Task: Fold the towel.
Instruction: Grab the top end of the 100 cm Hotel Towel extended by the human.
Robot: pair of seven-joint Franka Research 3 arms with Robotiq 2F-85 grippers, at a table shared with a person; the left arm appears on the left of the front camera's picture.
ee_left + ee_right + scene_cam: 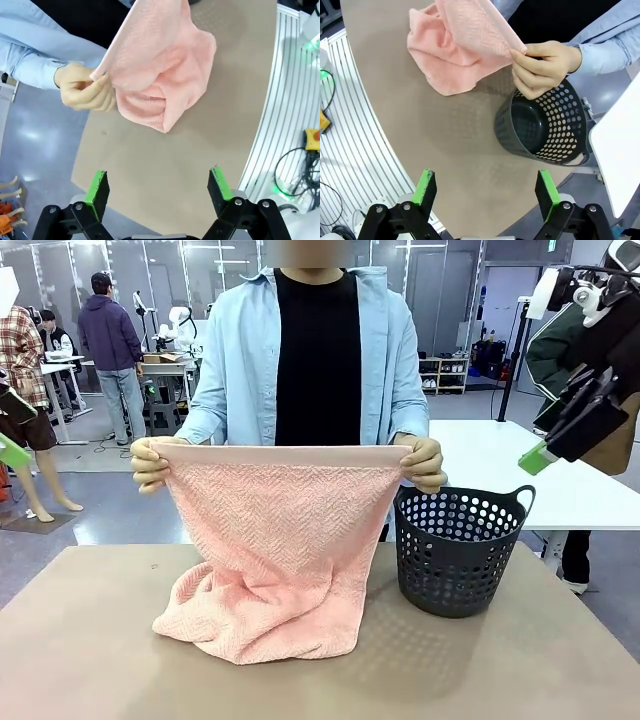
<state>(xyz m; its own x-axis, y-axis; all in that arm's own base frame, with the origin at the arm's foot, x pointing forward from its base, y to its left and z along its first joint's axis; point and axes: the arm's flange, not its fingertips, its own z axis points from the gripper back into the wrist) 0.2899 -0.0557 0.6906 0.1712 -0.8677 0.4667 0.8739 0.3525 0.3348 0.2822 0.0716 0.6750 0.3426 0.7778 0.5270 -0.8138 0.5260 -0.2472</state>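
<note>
Towel [275,540] outside basket [462,552], just left of it, held up by person's hands [422,462]. Left gripper [158,176], right gripper [485,175]: spread wide.

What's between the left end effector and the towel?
Just bare table separates the left end effector from the towel, as the left wrist view shows.

We are showing the left gripper [157,175] and the right gripper [485,173]: black linked fingers, each carrying a bright green pad [95,187], with silver screws [79,206] at the joints. We are also showing the person [320,350], who is wearing an open, long-sleeved light blue shirt [235,370] over a black T-shirt [318,390].
</note>
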